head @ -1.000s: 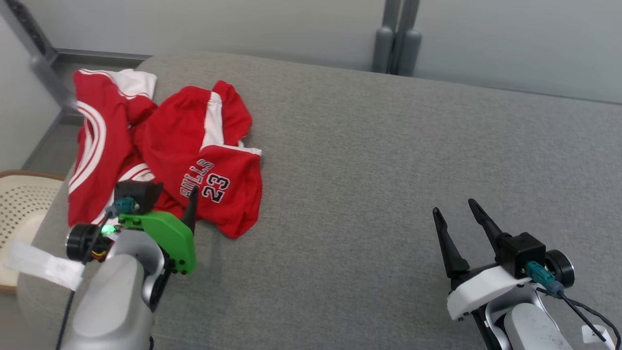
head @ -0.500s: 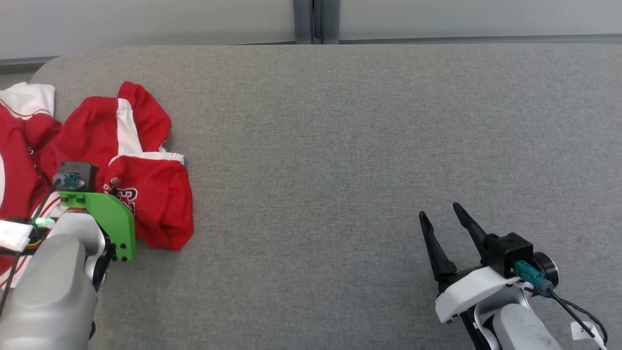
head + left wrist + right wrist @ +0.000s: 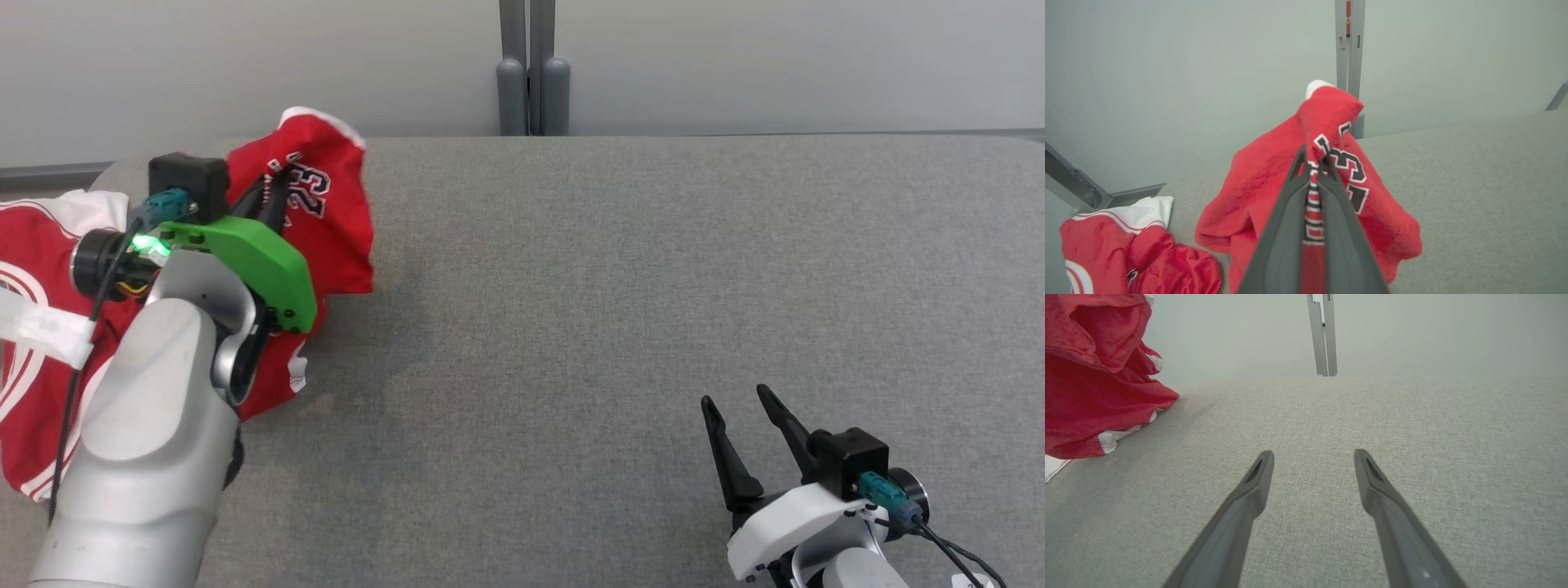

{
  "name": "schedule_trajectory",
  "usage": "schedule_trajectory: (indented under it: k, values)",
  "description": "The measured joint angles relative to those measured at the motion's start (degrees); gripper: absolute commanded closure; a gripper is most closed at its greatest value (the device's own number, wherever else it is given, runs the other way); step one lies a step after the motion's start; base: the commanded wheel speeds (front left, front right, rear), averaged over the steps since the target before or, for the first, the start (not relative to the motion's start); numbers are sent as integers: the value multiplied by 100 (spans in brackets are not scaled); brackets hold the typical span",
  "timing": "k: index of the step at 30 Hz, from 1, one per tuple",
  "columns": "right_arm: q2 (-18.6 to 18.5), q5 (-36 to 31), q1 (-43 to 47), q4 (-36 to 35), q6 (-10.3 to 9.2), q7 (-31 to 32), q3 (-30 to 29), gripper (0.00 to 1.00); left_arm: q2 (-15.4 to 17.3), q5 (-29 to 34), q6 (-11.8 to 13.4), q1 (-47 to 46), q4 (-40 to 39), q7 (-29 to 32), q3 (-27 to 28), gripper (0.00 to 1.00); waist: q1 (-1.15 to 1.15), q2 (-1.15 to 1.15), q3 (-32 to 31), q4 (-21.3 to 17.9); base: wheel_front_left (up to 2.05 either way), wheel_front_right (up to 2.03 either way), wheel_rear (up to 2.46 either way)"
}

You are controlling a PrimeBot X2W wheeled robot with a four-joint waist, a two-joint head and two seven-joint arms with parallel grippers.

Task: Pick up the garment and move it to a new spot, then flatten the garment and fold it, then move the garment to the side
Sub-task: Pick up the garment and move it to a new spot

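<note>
We see the left gripper (image 3: 272, 189) raised over the far left corner of the grey upholstered surface (image 3: 620, 327). Its two dark fingers are pressed together on a fold of the red garment (image 3: 339, 229). In the left wrist view the cloth is pinched between the fingers just beside a black-and-white number 23, and a peak of fabric with a white edge stands above the fingertips. The rest of the garment hangs from the grip. Its lower folds, which have a white hem, rest on the surface at the left, partly hidden behind the left forearm (image 3: 155, 425).

Further left lies a crumpled red-and-white jersey (image 3: 37, 245). We cannot tell whether it touches the held garment.

The right gripper (image 3: 735, 397) hovers over the near right part of the surface, well apart from the cloth, its jaws wide with nothing between them. A grey post (image 3: 532, 82) stands against the pale wall (image 3: 775, 57) beyond the far edge.
</note>
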Motion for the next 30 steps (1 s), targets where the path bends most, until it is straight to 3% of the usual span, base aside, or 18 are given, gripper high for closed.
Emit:
schedule_trajectory:
  k: [7,11,16,19,22,30]
  values:
    - [46,30,69,2,0,0,-33,0,-444,-875,-113,552,-2310,534,-435,100,0,0,-207,-253,0,0,0]
    - [52,30,95,-3,0,-1,-114,0,-504,-1405,-132,801,-3579,743,-576,100,0,0,-199,-519,0,0,0]
    - [65,27,90,-5,0,-1,-171,0,-726,-1859,-124,917,-4453,920,-730,100,0,0,-135,-881,0,0,0]
    - [70,32,55,-18,0,-1,-163,0,-805,-1907,-29,926,-4265,876,-695,100,0,0,-80,-1113,0,0,0]
    - [76,66,-3,-25,0,-1,-146,0,-889,-2027,41,952,-3546,677,-634,100,0,0,-13,-1349,0,0,0]
    - [83,263,-97,-48,0,-1,-30,0,-880,-1904,49,864,-831,-403,-298,100,0,0,186,-2008,0,0,0]
